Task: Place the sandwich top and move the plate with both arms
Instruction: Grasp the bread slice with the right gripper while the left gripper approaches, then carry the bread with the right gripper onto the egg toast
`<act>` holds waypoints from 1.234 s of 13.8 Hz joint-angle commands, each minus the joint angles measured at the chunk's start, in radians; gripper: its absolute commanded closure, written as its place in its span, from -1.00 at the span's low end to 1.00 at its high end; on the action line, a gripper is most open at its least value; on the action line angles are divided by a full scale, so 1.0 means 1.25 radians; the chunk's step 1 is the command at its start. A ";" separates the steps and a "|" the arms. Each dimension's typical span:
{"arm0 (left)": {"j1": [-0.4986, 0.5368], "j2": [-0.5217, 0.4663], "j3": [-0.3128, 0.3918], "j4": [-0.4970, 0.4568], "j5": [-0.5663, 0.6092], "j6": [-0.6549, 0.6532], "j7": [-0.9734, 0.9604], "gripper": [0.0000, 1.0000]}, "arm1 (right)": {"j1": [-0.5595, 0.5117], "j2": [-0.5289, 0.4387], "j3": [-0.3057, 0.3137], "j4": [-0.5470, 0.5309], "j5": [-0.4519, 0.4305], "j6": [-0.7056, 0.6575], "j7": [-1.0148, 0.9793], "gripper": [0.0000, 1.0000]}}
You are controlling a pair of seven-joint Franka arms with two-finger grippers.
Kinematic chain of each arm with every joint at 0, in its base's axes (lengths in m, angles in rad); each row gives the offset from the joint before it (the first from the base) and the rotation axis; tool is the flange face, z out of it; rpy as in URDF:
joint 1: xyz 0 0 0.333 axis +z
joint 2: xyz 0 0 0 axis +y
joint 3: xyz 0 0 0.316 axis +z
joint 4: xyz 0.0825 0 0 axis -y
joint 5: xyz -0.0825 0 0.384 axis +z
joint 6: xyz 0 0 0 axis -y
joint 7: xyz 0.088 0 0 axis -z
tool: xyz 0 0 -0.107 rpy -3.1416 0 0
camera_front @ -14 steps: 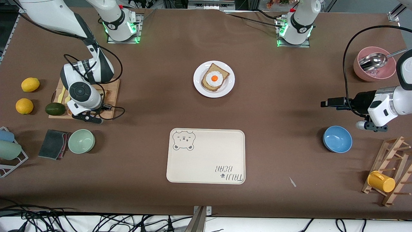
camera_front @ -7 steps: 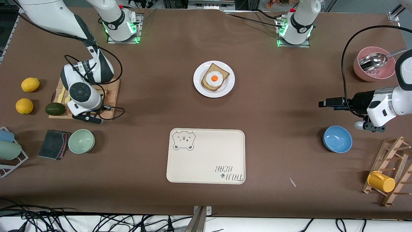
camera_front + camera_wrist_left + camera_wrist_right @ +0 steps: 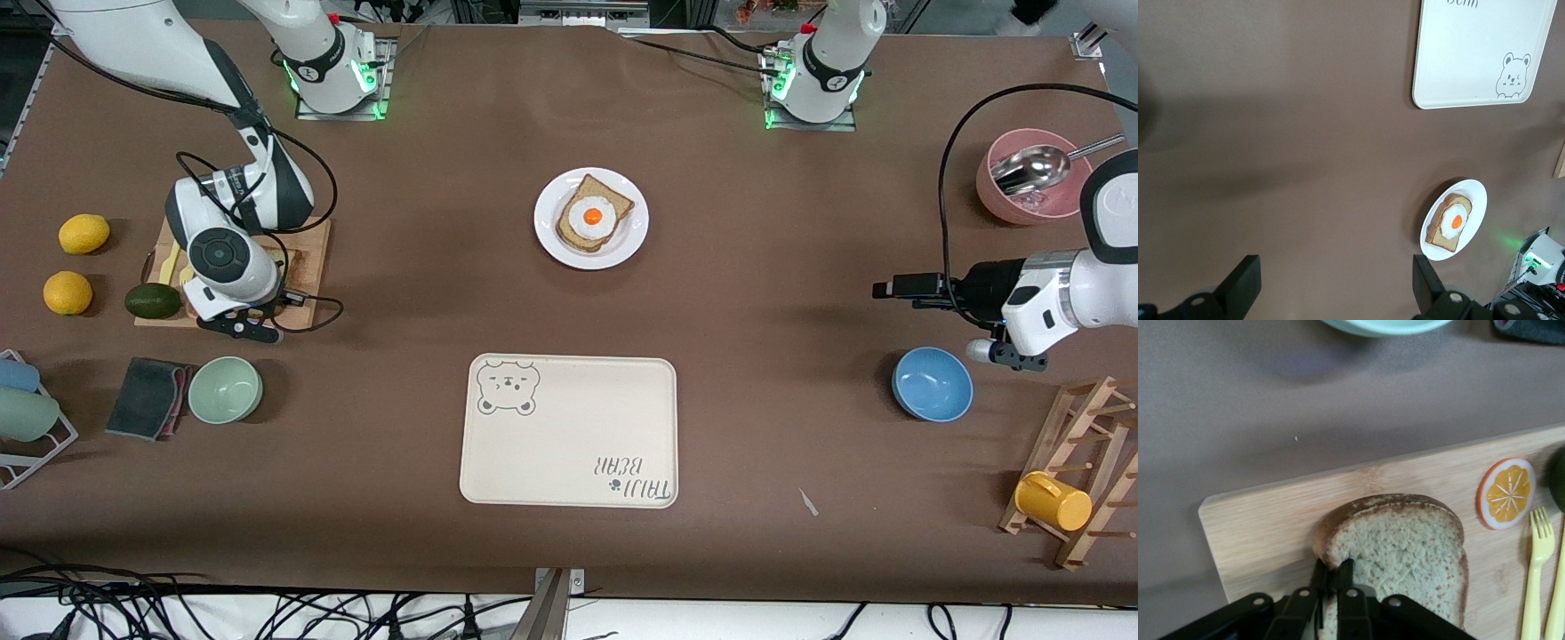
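Note:
The sandwich top point(image 3: 1405, 547), a tan speckled slice with a brown crust, lies flat on the wooden cutting board point(image 3: 1271, 520). My right gripper point(image 3: 1332, 572) is shut on its crust edge. In the front view the right arm's hand point(image 3: 227, 267) covers that slice. The white plate point(image 3: 547, 222) sits mid-table and holds a bread slice with a fried egg point(image 3: 594, 216). My left gripper point(image 3: 893, 287) hangs open over bare table toward the left arm's end, well apart from the plate point(image 3: 1475, 200), with nothing between its fingers point(image 3: 1238, 287).
The cream bear-print tray point(image 3: 569, 431) lies nearer the camera than the plate. An orange slice point(image 3: 1506, 493) and a yellow fork point(image 3: 1538, 547) share the board. A green bowl point(image 3: 225, 389), blue bowl point(image 3: 932, 384), pink bowl point(image 3: 1031, 191), lemons point(image 3: 84, 234) and avocado point(image 3: 152, 300) stand around.
The left arm's hand has drifted a little toward the middle of the table. The right arm's hand has stayed low over the cutting board.

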 commanded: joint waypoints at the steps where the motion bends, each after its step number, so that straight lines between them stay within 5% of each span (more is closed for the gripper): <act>1: -0.006 0.025 0.001 -0.028 -0.031 0.009 0.046 -0.98 | -0.005 0.000 0.006 0.015 -0.012 -0.007 0.005 1.00; 4: 0.006 0.036 0.001 -0.066 -0.093 0.022 0.156 -0.98 | -0.001 -0.011 0.012 0.033 -0.009 -0.029 -0.001 1.00; 6: 0.006 0.047 0.001 -0.077 -0.125 0.034 0.175 -0.98 | 0.000 -0.011 0.056 0.105 0.003 -0.156 0.002 1.00; 10: 0.042 0.078 0.002 -0.126 -0.241 0.039 0.378 -0.98 | 0.021 0.002 0.148 0.263 0.119 -0.356 0.003 1.00; 15: 0.018 0.081 -0.001 -0.202 -0.323 0.089 0.423 -0.88 | 0.141 0.025 0.162 0.361 0.335 -0.403 0.075 1.00; 17: 0.019 0.076 -0.020 -0.215 -0.336 0.104 0.423 -0.93 | 0.235 0.066 0.162 0.406 0.343 -0.398 0.213 1.00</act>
